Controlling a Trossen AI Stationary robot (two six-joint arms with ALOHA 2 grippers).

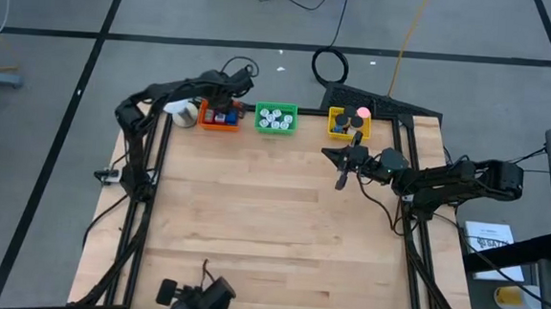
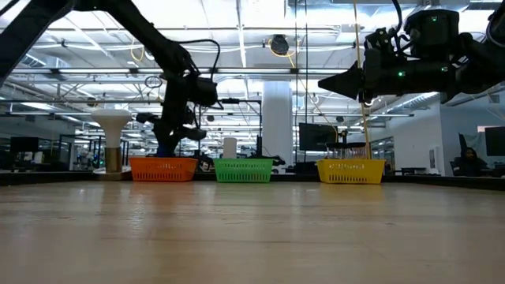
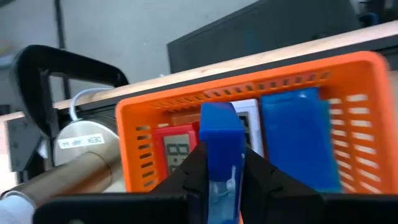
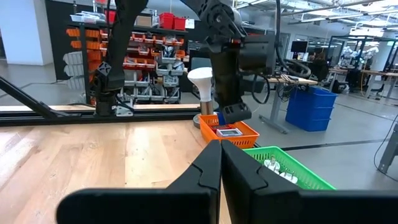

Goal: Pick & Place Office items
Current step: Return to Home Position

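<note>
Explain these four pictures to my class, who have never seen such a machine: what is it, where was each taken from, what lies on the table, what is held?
This is a robot with two dark arms at a wooden table. One picture looks straight down, one looks level across the tabletop, and two come from cameras on the wrists. Along the far edge stand an orange basket, a green basket and a yellow basket, holding small office items. The left gripper pinches a blue piece over the orange basket. The right gripper, shut and empty, hangs in front of the yellow basket.
</note>
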